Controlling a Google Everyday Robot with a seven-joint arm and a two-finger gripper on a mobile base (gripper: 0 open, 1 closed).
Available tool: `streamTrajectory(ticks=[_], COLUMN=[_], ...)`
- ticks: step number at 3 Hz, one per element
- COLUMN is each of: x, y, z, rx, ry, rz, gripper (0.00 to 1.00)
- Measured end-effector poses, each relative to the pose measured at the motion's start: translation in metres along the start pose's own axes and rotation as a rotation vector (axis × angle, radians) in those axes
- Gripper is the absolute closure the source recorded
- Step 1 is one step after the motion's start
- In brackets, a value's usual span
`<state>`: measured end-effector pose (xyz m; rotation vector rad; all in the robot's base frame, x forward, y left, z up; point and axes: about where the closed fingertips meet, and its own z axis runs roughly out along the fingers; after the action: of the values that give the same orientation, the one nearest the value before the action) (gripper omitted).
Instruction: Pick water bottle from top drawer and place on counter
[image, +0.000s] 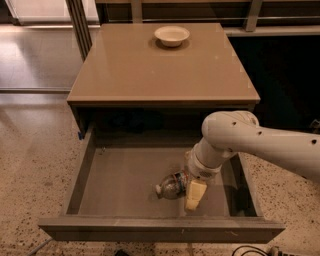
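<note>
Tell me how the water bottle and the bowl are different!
The water bottle lies on its side down in the open top drawer; the bowl sits upright up on the counter. The water bottle is clear with a dark label; the bowl is plain and pale. The gripper is right at the water bottle; the bowl is far from it. Both are small.
</note>
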<state>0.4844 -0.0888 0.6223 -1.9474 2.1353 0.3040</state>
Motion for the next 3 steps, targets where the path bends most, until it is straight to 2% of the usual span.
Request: streamTrajectory(ticks=[1, 2, 3], x=[-0.0059, -0.0059, -0.0059], y=[0.0005, 0.0005, 0.0006], z=[0.0162, 0.0164, 0.0164], rx=[-0.037, -0.037, -0.037], ry=[0.000, 0.000, 0.000], rz=[-0.016, -0.016, -0.016], gripper=[0.00, 0.19, 0.50])
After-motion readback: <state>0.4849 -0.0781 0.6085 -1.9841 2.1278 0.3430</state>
